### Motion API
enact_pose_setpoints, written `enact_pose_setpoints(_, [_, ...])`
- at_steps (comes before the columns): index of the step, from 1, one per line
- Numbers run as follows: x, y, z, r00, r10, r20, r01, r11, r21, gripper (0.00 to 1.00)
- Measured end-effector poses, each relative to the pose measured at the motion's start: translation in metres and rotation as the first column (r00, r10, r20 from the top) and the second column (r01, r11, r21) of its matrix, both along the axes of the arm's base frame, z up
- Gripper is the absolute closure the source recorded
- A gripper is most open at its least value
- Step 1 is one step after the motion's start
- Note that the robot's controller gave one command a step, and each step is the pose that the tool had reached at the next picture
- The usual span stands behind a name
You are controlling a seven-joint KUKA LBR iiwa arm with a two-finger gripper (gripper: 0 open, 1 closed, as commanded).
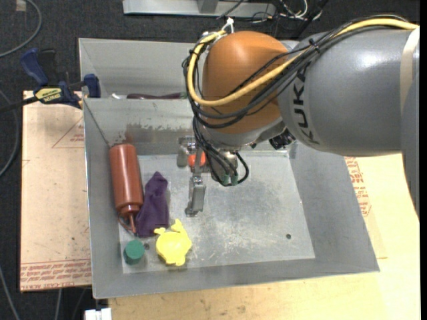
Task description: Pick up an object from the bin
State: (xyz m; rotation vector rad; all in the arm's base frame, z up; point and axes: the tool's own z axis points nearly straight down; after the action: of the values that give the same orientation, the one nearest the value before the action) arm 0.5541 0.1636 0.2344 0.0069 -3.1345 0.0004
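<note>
Your gripper [195, 204] hangs over bare bin [267, 212] floor, beside purple cloth [155, 202]; open/closed, can't tell. Risk: grabs nothing, or just snags cloth edge.

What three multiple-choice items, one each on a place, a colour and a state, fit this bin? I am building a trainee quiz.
1. The gripper hangs over:
A) bare floor of the bin, just right of the purple cloth
B) the far-right corner
C) the ground outside

2. The toy beside the green cap is:
A) blue
B) yellow
C) white

3. The brown bottle:
A) stands upright
B) hangs in the air
C) lies on its side by the left wall

Answers:
1 A, since its tip sits above bare metal next to the cloth.
2 B, since the toy is plainly yellow.
3 C, since its length runs along the floor beside the wall.
</note>
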Motion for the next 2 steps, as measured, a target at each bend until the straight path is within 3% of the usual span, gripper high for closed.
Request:
enact_pose_setpoints(1, [0.001,-0.001,0.005,1.0,-0.003,0.008,0.003,1.0,0.001,0.0])
enact_pose_setpoints(2, [0.002,0.008,-0.027,1.0,0.025,0.017,-0.025,1.0,0.003,0.0])
